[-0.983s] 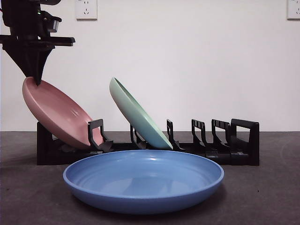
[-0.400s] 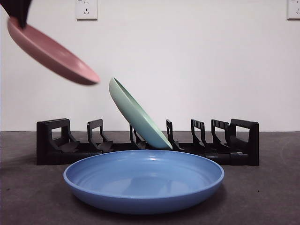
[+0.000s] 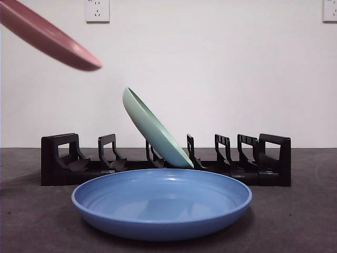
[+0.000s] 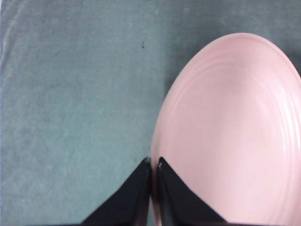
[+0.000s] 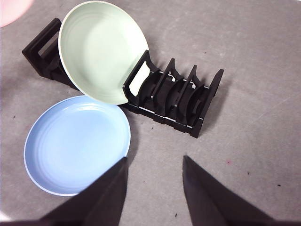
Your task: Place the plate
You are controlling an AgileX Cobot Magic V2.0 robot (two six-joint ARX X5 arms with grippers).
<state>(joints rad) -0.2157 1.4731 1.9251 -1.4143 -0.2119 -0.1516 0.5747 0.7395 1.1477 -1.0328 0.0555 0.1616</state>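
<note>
A pink plate (image 3: 50,38) hangs tilted high at the top left of the front view, well above the black rack (image 3: 63,167). My left gripper (image 4: 153,165) is shut on the rim of the pink plate (image 4: 230,136) over bare table. A green plate (image 3: 155,129) leans in a middle slot of the rack (image 5: 183,99). A blue plate (image 3: 160,203) lies flat in front of the rack. My right gripper (image 5: 154,165) hovers open high above the table, nothing between its fingers, looking down on the blue plate (image 5: 77,143) and green plate (image 5: 101,49).
The rack's two left slots (image 3: 108,153) and several right slots (image 3: 237,153) hold nothing. Grey table (image 3: 300,221) spreads around the rack. A white wall with sockets (image 3: 97,10) stands behind.
The pink plate has been lifted out of the rack's left slot and carried up and to the left, held by my left gripper. The gripper itself has left the front view.
</note>
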